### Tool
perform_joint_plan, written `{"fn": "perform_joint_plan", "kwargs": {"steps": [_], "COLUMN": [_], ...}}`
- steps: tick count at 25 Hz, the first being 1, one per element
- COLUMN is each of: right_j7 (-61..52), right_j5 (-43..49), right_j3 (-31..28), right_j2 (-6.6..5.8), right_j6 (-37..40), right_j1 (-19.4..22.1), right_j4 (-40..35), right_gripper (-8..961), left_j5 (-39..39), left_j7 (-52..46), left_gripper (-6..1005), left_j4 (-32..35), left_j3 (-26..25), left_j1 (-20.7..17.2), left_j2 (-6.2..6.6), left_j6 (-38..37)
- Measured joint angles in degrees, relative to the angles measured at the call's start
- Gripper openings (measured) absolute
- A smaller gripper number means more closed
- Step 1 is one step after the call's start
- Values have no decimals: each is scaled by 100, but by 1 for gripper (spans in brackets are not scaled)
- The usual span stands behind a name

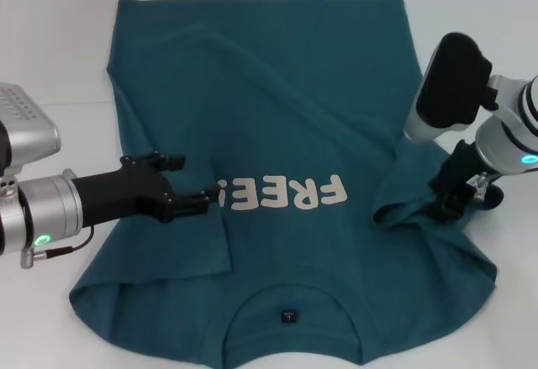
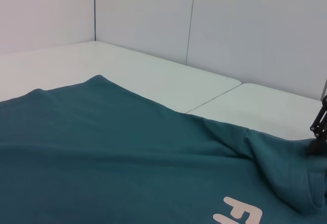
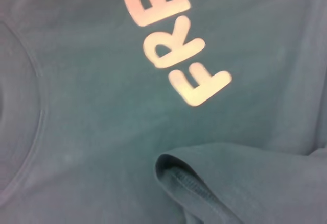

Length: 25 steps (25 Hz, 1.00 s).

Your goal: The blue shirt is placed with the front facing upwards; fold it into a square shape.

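- The left hand (image 1: 204, 201) reaches in low from the robot's left; its black fingers (image 1: 192, 203) are open above the blue shirt (image 1: 277, 117), holding nothing, near the last letter of the chest print.
- The right hand (image 1: 443, 203) sits at the shirt's right side, its dark fingers down in the bunched right sleeve (image 1: 402, 199); whether they are apart or together I cannot tell.
- One shirt lies front up on the white worktop (image 1: 59, 41), collar (image 1: 290, 302) nearest the robot, hem at the far end.
- One row of white letters (image 1: 286, 192) crosses the chest, and one small dark neck label (image 1: 289, 315) sits inside the collar.
- Two hands show in the head view.
- The left wrist view alone shows the seam in the worktop (image 2: 214, 97) and the wall panels (image 2: 153, 15) behind, with the raised sleeve fold (image 2: 286, 168).
- The right wrist view alone shows the stitched sleeve hem (image 3: 194, 183) close up, beside the letters (image 3: 173, 45).
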<state>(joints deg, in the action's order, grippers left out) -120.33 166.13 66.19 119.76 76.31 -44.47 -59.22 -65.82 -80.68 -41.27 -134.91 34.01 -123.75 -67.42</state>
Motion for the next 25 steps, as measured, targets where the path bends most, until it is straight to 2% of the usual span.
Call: {"fn": "perform_joint_plan", "kwargs": {"steps": [25], "right_j7": [-89], "right_j5": [177], "right_j3": [592], "right_j2": [3], "right_j6": [-411], "right_j1": [143], "right_j4": [128], "right_gripper": [434], "left_j5": [-7], "left_j7": [0], "left_gripper": [838], "left_j4": [5], "left_j3": [-18], "left_j1": [-10], "left_j2": [18], "left_j6": [53]}}
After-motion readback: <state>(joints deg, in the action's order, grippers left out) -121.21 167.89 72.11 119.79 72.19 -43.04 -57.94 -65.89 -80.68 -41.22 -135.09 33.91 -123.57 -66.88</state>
